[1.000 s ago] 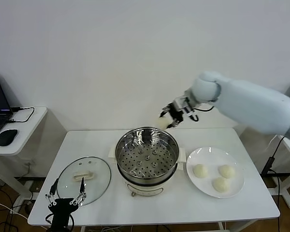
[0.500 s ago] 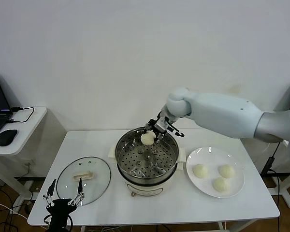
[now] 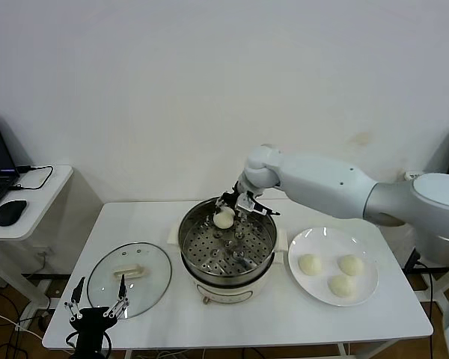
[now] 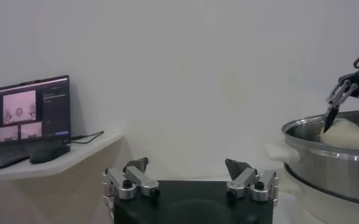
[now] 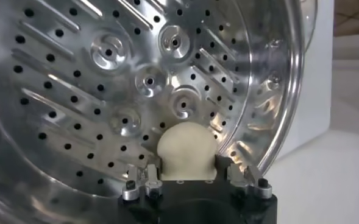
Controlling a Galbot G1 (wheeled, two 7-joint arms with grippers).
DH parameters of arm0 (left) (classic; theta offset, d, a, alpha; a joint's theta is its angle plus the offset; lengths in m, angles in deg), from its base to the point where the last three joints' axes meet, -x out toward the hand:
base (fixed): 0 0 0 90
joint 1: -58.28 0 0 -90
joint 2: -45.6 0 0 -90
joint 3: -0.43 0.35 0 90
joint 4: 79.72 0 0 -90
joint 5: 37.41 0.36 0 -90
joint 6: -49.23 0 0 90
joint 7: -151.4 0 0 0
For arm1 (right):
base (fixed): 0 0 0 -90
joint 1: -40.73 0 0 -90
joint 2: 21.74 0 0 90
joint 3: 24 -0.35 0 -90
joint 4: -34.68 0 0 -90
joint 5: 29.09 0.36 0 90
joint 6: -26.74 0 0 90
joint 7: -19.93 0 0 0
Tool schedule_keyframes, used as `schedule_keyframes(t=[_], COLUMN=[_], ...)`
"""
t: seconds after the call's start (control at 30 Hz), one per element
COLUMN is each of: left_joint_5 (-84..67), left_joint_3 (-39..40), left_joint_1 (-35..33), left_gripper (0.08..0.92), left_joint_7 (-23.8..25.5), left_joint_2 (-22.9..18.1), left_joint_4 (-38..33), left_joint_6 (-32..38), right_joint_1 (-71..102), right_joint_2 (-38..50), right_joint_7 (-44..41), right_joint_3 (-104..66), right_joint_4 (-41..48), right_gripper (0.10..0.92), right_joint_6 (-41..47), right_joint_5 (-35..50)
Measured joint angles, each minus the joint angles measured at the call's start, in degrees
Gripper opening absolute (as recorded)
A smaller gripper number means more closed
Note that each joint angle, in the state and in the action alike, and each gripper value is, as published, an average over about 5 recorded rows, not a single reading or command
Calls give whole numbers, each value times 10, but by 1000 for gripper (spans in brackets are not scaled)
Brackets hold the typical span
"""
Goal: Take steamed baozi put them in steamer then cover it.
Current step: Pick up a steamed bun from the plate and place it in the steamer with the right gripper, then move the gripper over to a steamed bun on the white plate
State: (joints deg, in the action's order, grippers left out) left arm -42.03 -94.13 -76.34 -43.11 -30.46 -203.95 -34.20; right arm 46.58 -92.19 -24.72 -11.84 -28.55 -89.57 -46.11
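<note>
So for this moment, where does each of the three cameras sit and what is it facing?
Head: high, looking down at the table; right arm is releasing a baozi in the steamer.
Left wrist: low by the table edge, facing sideways; left gripper open.
Right wrist: above the steamer, facing its perforated floor; right gripper is releasing the baozi.
All show steamer and baozi.

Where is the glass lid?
In the head view the lid lies flat on the table, left of the steamer, just beyond the left gripper.

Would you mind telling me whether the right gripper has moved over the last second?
Yes. The right gripper, shut on a baozi, was beyond the steamer rim; now it has come forward and down, over the basket's far side.
</note>
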Motion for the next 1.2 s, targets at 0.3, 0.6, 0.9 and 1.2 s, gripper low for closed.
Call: schedule_keyframes(t=[0.3,0.6,0.9,1.2], left_joint_5=[-4,-8,-4,-5], left_joint_3=[-5,-4,6,4], left_joint_1=[-2,0,2,6], left_gripper=[823,823,823,823], left_joint_7=[0,2,3,4], left_joint_2=[5,15,19,28], left_joint_4=[-7,-15,-16,-10], left_joint_6=[-1,-3,-3,-5], right_joint_1=[-41,-117,-118,-29], right_joint_2=[29,136,283,382], right_joint_7=[-27,-89,-107,-114], right_joint_3=[5,13,4,-45], right_joint_4=[-38,-143,-240,-274], right_gripper=[822,823,823,823], right_joint_6=[42,217,361,418], right_joint_5=[69,198,245,239])
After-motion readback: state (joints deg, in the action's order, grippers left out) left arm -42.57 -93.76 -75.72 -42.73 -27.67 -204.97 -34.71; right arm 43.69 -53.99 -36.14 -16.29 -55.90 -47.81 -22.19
